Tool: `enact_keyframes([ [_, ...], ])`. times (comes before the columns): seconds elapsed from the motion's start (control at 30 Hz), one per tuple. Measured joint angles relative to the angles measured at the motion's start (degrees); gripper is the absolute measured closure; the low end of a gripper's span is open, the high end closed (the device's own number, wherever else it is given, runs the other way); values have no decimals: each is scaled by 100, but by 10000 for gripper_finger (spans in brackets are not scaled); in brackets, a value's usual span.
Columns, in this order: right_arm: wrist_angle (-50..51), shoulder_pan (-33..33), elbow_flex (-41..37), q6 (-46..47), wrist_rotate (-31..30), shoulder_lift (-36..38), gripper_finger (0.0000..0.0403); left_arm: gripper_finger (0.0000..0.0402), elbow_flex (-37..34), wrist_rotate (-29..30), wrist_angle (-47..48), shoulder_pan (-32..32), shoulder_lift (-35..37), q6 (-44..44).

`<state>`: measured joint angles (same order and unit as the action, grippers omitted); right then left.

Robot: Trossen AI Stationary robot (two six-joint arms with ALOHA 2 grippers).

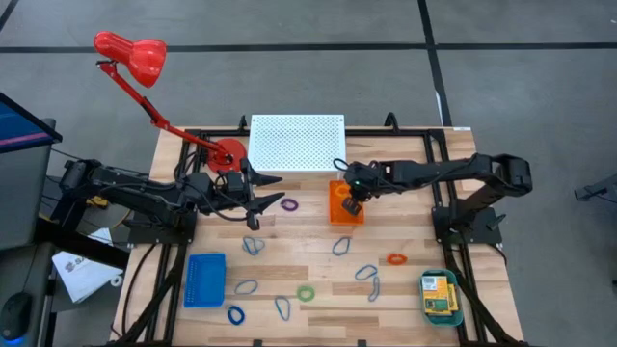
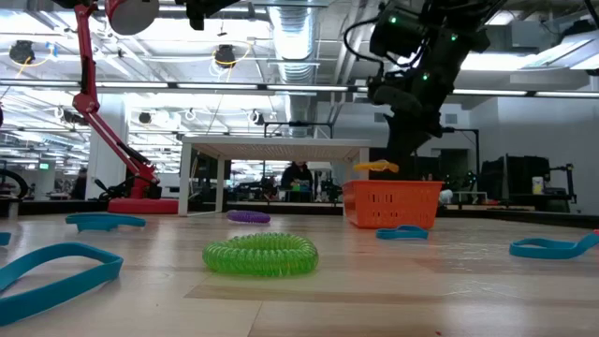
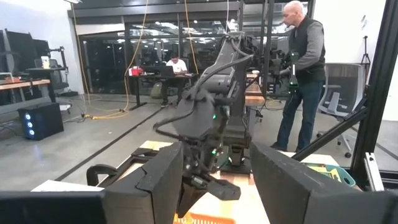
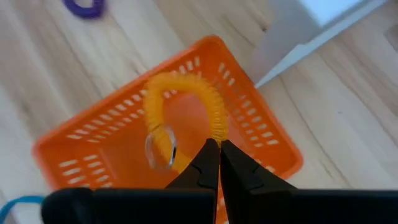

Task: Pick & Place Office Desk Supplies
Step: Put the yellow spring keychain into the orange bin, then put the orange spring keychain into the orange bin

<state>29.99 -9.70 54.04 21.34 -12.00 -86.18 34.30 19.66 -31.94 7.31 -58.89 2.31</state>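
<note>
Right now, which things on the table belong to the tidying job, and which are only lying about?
Job:
- orange coil ring, held by the right hand over the orange tray
- green ring
- purple ring
- orange ring
- blue clip loops
- yellow box in the teal tray
- blue tray

Lying about:
- red lamp
- white perforated board

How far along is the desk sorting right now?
Done: a yellow box sits in the teal tray. In hand: the right gripper pinches an orange ring above the orange tray. Left: the green ring, purple ring, another orange ring and several blue loops lie on the table; the blue tray looks empty. The left gripper waits, open.
</note>
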Motion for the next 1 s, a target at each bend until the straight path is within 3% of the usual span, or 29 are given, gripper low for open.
enact_keyframes([
  [0.2,-28,-247,0,-317,1,-124,391,220,0,-2,15,0,0,28],
  [0.47,90,-189,2,-338,2,-79,314,220,0,0,17,0,0,33],
  [0.63,303,36,7,-150,2,20,290,220,0,-1,24,0,0,36],
  [0.8,1121,684,1,558,-4,270,285,220,0,-1,155,0,0,37],
  [1.0,1500,2151,-134,1497,-11,450,285,220,0,7,268,0,0,35],
])
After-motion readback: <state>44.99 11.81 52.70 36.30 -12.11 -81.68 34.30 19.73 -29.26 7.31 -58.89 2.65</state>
